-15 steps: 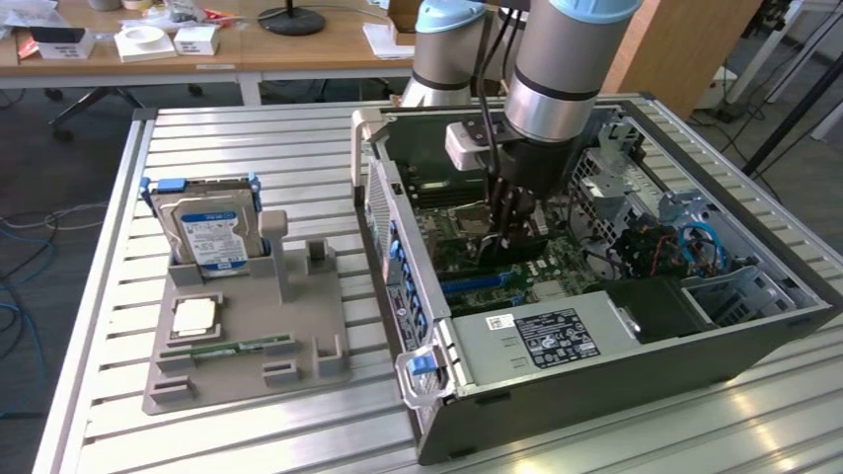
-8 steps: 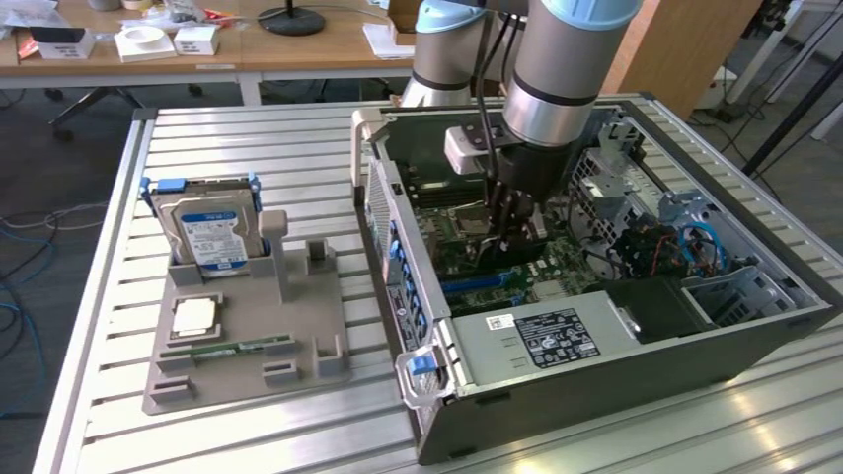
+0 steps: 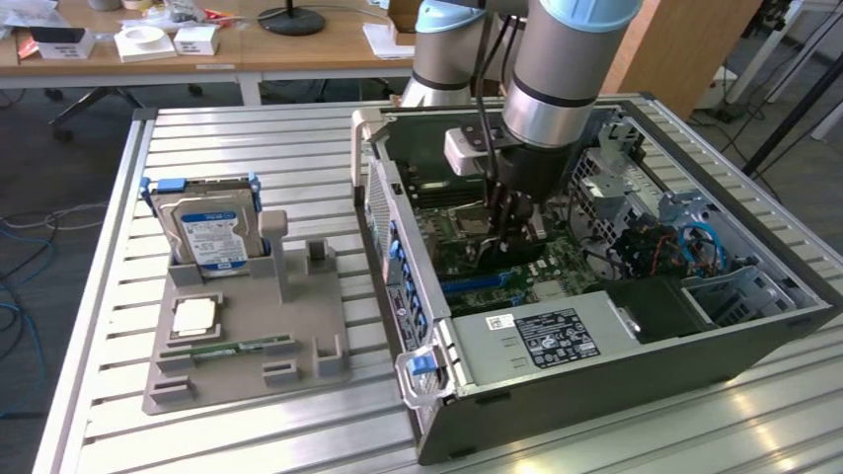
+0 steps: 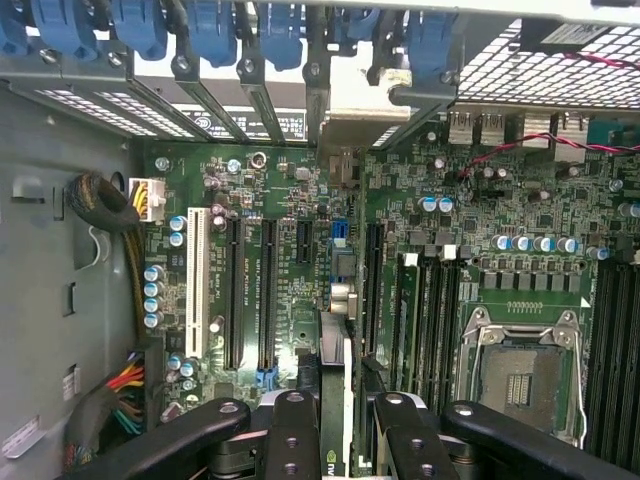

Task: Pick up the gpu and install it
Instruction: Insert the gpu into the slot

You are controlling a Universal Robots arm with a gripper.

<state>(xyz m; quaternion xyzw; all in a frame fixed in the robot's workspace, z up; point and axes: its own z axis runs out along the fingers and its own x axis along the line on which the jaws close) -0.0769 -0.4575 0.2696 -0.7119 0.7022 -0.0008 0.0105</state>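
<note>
- Gripping the gpu (image 4: 335, 400) edge-on between its black fingers (image 4: 290, 430), the end effector (image 4: 345, 425) is standing partly closed, its jaws narrowed onto the thin card.
- The gpu is hanging over the green motherboard (image 4: 300, 180), lined up in the stretch between two long black expansion slots (image 4: 267, 290). Whether it is touching the board cannot be told.
- A white slot (image 4: 197, 280) is lying beside the black ones, and a bundle of coloured cables (image 4: 120, 385) is sitting near it at the board's edge.
- The bare processor socket (image 4: 520, 370) is showing on the other side of the card, with the memory slots (image 4: 430, 310) running between socket and card.
- A row of blue retention clips (image 4: 200, 30) is lining the case wall beyond the slots.
- The arm (image 3: 554, 89) is reaching straight down into the open computer case (image 3: 633, 385), which is lying on its side on the ribbed metal counter (image 3: 264, 148).
- The power supply (image 3: 554, 336) with its black label is sitting at the near end of the case.
- Towards the exterior view's left, well apart from the case, a grey holder (image 3: 303, 336) is carrying a hard drive (image 3: 211, 232) standing upright, a processor chip (image 3: 193, 316) lying flat, and a green memory stick (image 3: 237, 348) just beside the chip.
- A wooden desk (image 3: 264, 49) is standing behind the counter.
</note>
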